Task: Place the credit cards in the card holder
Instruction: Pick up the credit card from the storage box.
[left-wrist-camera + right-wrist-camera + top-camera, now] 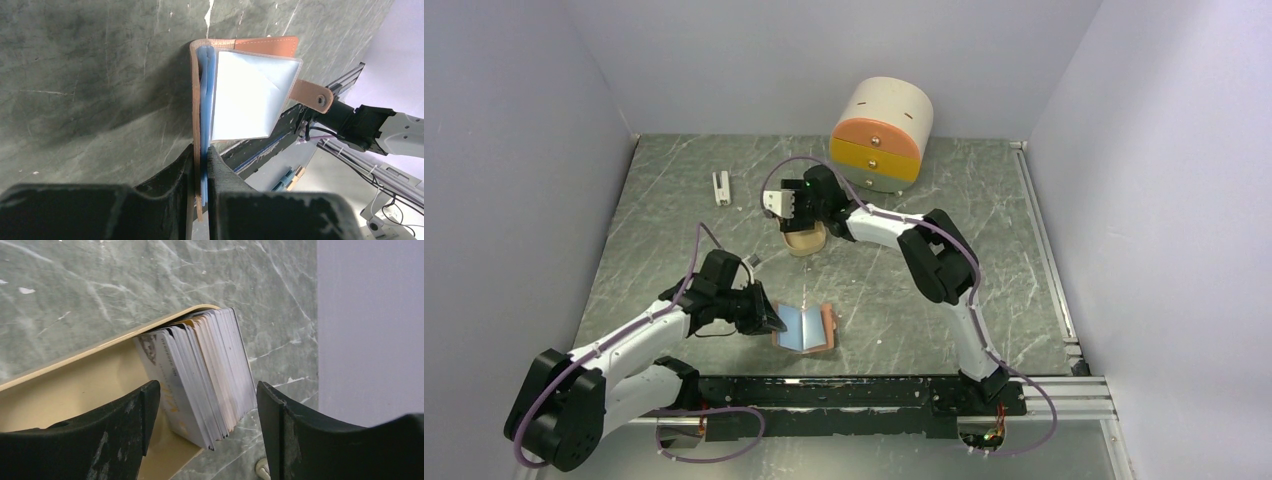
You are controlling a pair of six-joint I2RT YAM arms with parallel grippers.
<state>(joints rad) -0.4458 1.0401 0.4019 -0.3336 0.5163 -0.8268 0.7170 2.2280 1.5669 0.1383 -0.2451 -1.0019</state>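
Observation:
The salmon-pink card holder (pixel 809 328) lies open near the table's front middle; in the left wrist view (pixel 260 50) its clear bluish pockets (pixel 247 97) and snap strap (pixel 312 95) show. My left gripper (pixel 769 320) is shut on the holder's left cover and pocket edges (pixel 202 165). A stack of several credit cards (pixel 205 370) leans fanned in the beige tray (pixel 75 385). My right gripper (pixel 207 405) is open with one finger on each side of the stack, not touching it; in the top view it (pixel 796 212) hangs over the tray (pixel 805 241).
A round cream drawer box (pixel 882 133) with orange and yellow fronts stands at the back. A small white upright block (pixel 721 187) stands at the back left. Grey walls enclose the table on three sides; a black rail (pixel 854 392) runs along the front edge.

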